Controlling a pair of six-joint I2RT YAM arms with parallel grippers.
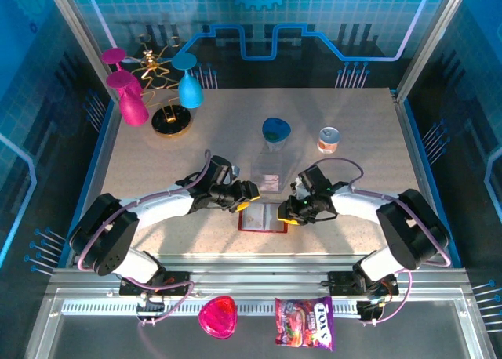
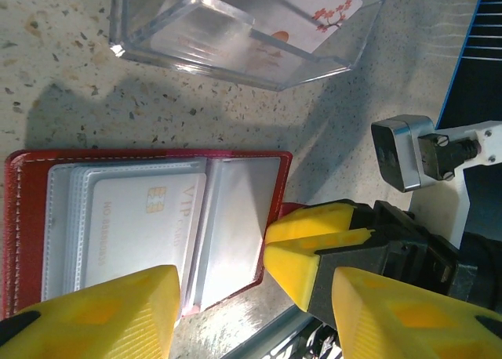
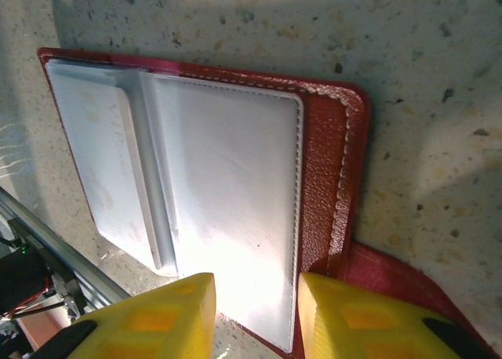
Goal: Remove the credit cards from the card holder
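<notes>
The card holder (image 1: 263, 217) lies open on the table (image 1: 369, 116) between both grippers, a credit card (image 2: 145, 218) in its pocket — left gripper (image 1: 247, 201) half open, right gripper (image 3: 257, 296) slightly parted astride a pale sleeve's edge.

Top camera looks down from behind; both wrist cameras closely face the card holder (image 3: 323, 179).

Dark red card holder (image 1: 263, 218), open flat, pale sleeves up, near table's (image 1: 157, 159) 6 o'clock, whitish VIP card (image 2: 141, 218) sleeved inside, blossom-printed card (image 2: 318, 6) at its 12 o'clock.
</notes>
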